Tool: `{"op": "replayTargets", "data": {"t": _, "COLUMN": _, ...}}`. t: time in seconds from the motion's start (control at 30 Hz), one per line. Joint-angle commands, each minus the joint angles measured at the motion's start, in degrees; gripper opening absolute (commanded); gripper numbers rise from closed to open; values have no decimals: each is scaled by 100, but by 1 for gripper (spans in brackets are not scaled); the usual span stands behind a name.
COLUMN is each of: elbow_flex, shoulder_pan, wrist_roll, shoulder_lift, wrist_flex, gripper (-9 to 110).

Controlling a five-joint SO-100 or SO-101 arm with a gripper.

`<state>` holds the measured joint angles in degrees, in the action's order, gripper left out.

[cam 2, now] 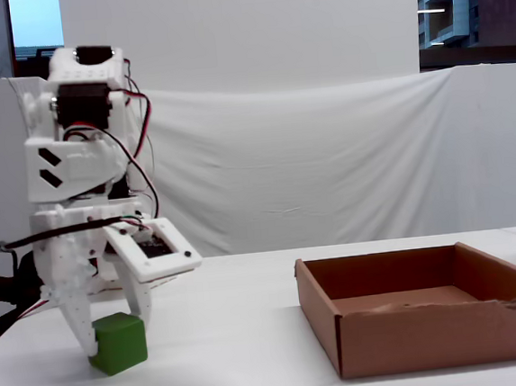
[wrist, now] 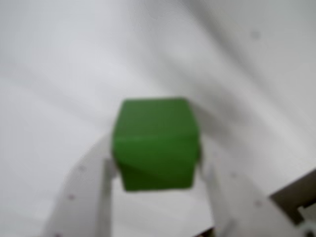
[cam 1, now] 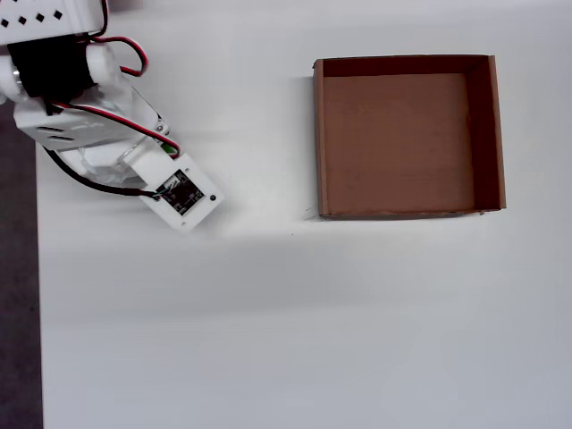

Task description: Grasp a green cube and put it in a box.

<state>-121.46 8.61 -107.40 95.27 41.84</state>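
Observation:
My gripper [wrist: 156, 154] is shut on the green cube [wrist: 155, 143]; its two white fingers [wrist: 84, 190] press the cube's left and right sides. In the fixed view the gripper [cam 2: 118, 348] points down at the left and holds the cube [cam 2: 117, 343] slightly tilted, at or just above the white table. The brown cardboard box [cam 2: 433, 336] stands open and empty to the right, well apart from the cube. In the overhead view the box [cam 1: 319, 134] is at the upper right, and the arm's wrist [cam 1: 179, 195] at the upper left hides the cube.
The white table top [cam 1: 286, 322] lies between the arm and the box. The arm's base and red and black cables [cam 1: 63, 80] fill the upper left corner. A dark strip [cam 1: 18, 295] runs beyond the table's left edge. A white backdrop [cam 2: 327, 151] stands behind the table.

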Motion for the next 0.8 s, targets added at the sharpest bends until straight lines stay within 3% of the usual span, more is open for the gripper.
{"op": "replayTargets", "data": {"t": 0.0, "elbow_flex": 35, "shoulder_pan": 44, "wrist_roll": -62, "shoulder_lift": 369, "wrist_flex": -62, "gripper": 16}}
{"op": "replayTargets", "data": {"t": 0.77, "elbow_flex": 88, "shoulder_pan": 360, "wrist_roll": 281, "shoulder_lift": 1002, "wrist_flex": 519, "gripper": 16}}
